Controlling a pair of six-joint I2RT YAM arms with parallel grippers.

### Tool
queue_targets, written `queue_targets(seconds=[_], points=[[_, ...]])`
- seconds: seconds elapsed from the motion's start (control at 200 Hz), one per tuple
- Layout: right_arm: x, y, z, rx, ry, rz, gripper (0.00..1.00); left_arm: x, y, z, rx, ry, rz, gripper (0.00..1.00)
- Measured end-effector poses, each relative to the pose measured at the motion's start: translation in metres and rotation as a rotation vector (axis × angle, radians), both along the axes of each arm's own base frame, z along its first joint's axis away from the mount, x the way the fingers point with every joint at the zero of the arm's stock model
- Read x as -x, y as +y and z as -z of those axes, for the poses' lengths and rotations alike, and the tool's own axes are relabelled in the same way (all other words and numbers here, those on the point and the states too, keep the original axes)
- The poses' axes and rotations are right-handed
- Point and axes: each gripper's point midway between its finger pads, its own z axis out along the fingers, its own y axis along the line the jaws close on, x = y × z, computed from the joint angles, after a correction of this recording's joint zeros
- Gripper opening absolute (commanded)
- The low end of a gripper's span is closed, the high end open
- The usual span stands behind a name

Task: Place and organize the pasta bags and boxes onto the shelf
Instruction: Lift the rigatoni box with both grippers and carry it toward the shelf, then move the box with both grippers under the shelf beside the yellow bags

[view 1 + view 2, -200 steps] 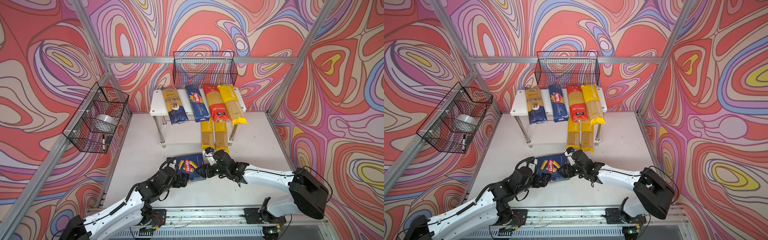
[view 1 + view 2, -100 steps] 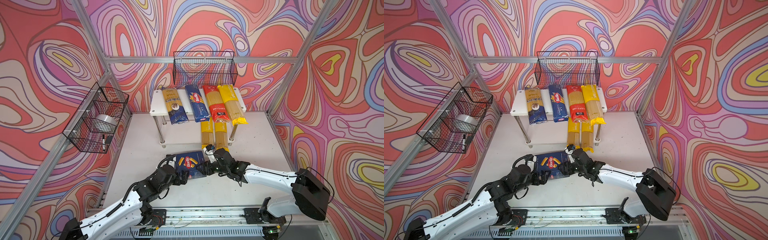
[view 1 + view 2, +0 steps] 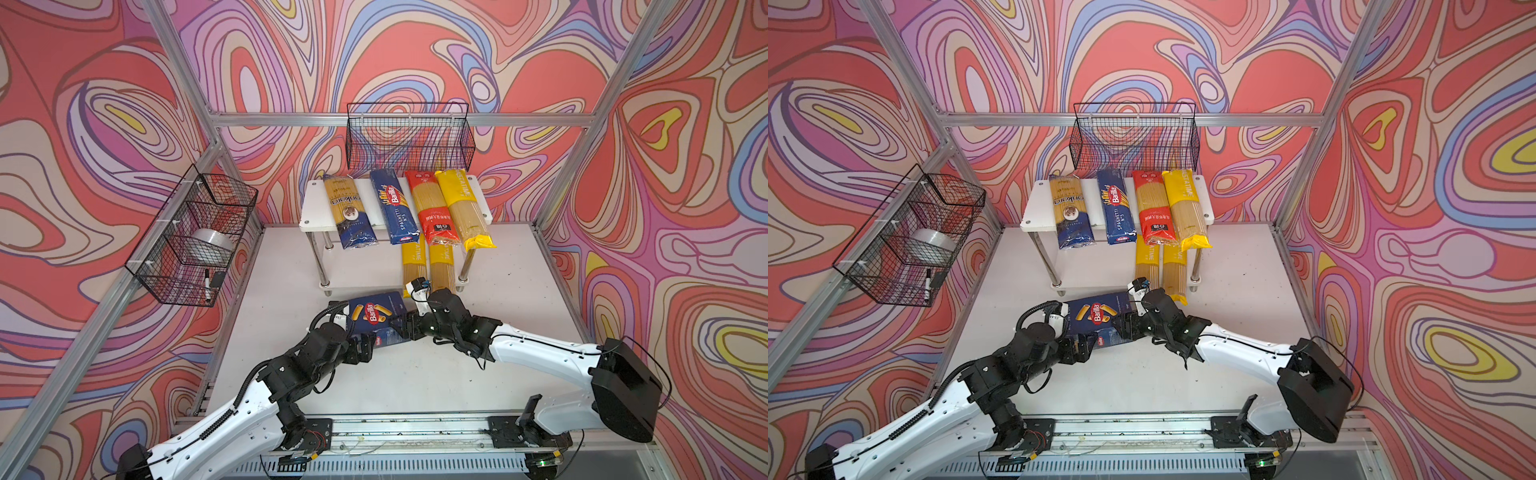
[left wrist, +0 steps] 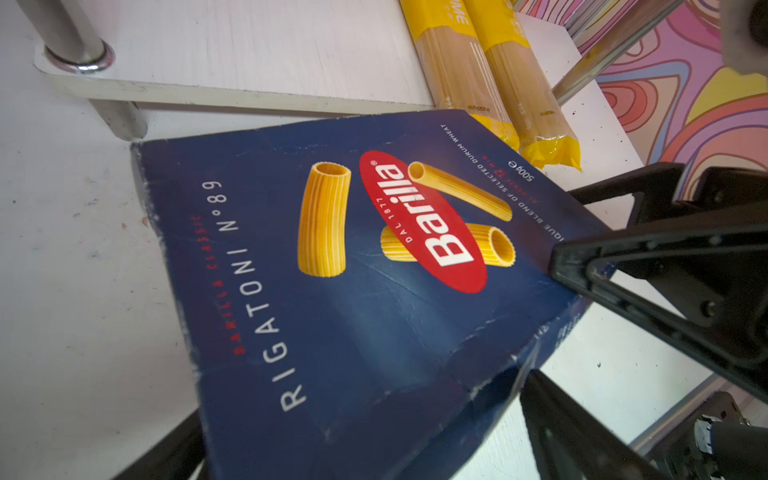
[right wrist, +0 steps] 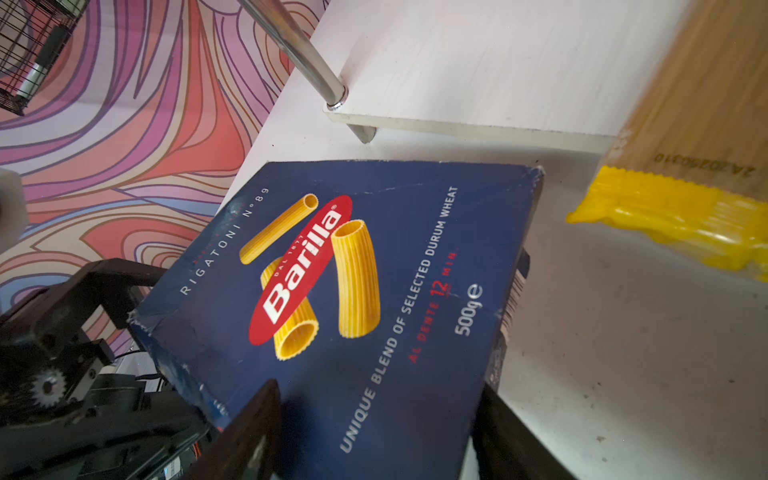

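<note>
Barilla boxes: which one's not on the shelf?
The wide rigatoni box, held between the left hand and right hand in front of the shelf; the narrow Spaghetti box lies on its top board.

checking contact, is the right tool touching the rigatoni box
Touching. The right wrist view shows the rigatoni box between the fingers of the right tool; the left wrist view shows one fingertip pressed on its face.

Both top views look steeply down from high above the table's (image 3: 498, 291) 6 o'clock edge toward the shelf (image 3: 313, 212) at 12, while the wrist cameras sit close over the box (image 4: 353, 332) from 7 and 5 o'clock, sharing it and the shelf's lower board.
</note>
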Motion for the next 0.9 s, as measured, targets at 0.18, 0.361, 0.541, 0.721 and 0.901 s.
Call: queue_targets(seconds=[0.18, 0.361, 0.541, 0.721, 0.901], points=[[-0.005, -0.001, -0.003, 0.004, -0.024, 0.02, 0.7, -0.006, -0.001, -0.002, -0.038, -0.008, 0.003, 1.0], [-0.012, -0.002, -0.007, 0.012, -0.046, 0.044, 0.7, -0.011, -0.004, -0.002, -0.063, -0.024, 0.012, 1.0], [-0.021, 0.003, -0.008, 0.018, -0.057, 0.061, 0.7, -0.017, -0.001, -0.006, -0.094, -0.056, -0.002, 1.0], [-0.03, 0.009, -0.004, 0.026, -0.068, 0.071, 0.69, -0.023, 0.003, -0.007, -0.138, -0.088, -0.018, 1.0], [-0.039, 0.013, -0.003, 0.025, -0.082, 0.091, 0.69, -0.031, 0.004, -0.007, -0.169, -0.111, -0.035, 1.0]])
